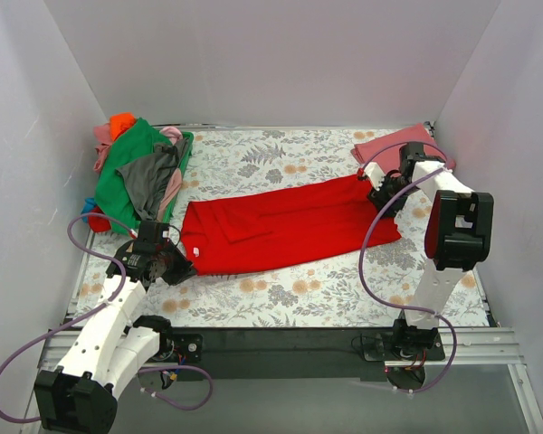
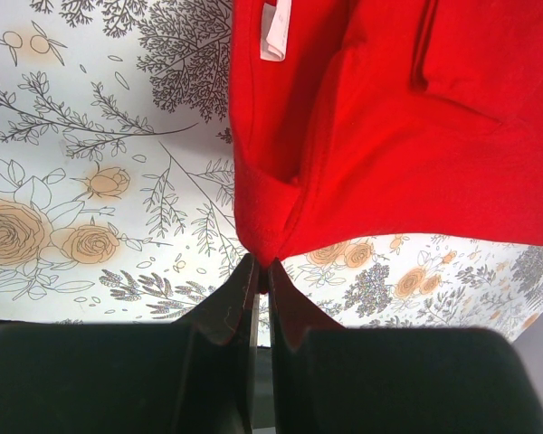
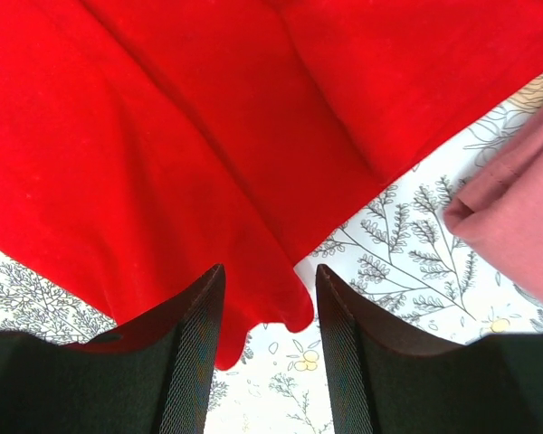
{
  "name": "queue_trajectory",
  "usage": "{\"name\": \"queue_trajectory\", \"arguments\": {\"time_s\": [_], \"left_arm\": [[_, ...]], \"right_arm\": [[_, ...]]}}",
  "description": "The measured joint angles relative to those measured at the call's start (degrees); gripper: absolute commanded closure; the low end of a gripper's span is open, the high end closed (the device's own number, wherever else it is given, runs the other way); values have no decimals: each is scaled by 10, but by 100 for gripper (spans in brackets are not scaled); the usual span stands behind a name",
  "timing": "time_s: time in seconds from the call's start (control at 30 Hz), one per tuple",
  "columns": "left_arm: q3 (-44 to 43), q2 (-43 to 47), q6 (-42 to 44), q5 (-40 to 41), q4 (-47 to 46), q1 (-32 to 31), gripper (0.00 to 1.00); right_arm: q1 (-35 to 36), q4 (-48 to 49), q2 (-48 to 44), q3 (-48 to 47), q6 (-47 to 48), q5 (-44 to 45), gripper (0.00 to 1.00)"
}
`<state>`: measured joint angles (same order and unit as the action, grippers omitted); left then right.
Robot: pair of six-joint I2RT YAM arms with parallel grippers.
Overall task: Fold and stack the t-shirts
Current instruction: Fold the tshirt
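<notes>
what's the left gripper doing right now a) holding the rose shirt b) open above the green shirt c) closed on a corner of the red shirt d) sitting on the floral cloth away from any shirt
C: in the left wrist view the left gripper has its fingers pressed together, with the lowest corner of the red shirt pinched at their tips.

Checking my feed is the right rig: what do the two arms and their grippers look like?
The left arm and right arm have white rounded shells with black joint housings. A looping purple cable runs along each. The gripper fingers are black wedges, the right pair's inner faces finely meshed.
</notes>
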<state>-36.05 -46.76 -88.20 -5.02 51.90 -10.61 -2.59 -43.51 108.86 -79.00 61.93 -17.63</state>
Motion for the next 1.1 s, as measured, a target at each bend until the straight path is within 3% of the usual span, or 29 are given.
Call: {"name": "queue_trajectory", "arguments": {"time_s": [0.17, 0.3, 0.53, 0.6, 1.1], "left_arm": [[0, -1, 0, 0, 0, 0, 100], [0, -2, 1, 0, 0, 0, 100], [0, -2, 1, 0, 0, 0, 100], [0, -2, 1, 0, 0, 0, 100], [0, -3, 1, 0, 0, 0, 100]], "right_arm": [[0, 0, 4, 0, 2, 1, 57], [0, 0, 5, 0, 3, 1, 76], [0, 0, 15, 0, 2, -1, 87], [0, 0, 15, 0, 2, -1, 98], [0, 3, 15, -42, -19, -24, 99]]}}
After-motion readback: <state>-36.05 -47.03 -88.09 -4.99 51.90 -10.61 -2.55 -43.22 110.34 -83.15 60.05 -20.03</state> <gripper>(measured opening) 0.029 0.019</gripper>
